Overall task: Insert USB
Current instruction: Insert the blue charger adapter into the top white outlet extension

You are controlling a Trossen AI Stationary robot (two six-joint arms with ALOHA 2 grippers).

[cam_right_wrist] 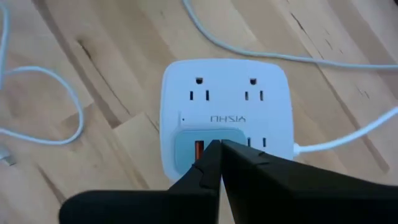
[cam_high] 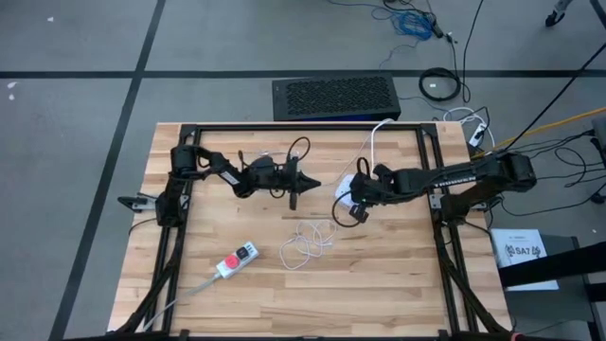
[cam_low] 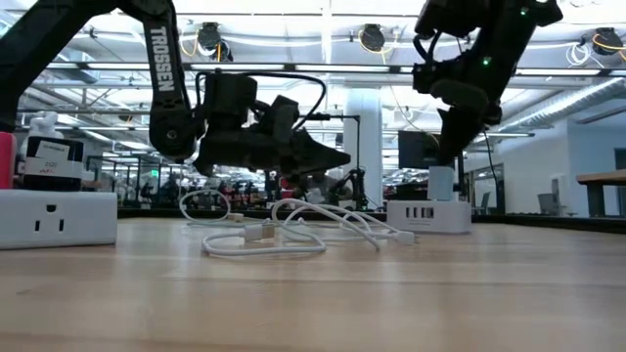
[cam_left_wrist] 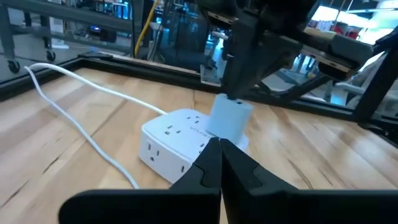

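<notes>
A white power strip with a red adapter plugged in lies far off to the side of the left gripper (cam_high: 293, 194), whose 2 fingers are pressed tight together and hold nothing. A loose white USB cable (cam_high: 308, 240) lies on the table between both grippers (not held). The right gripper (cam_high: 355, 210) has its fingers closed too, tips right over the white outlet block (cam_right_wrist: 224, 118), just above a pale blue charger (cam_right_wrist: 208, 147) plugged into it
</notes>
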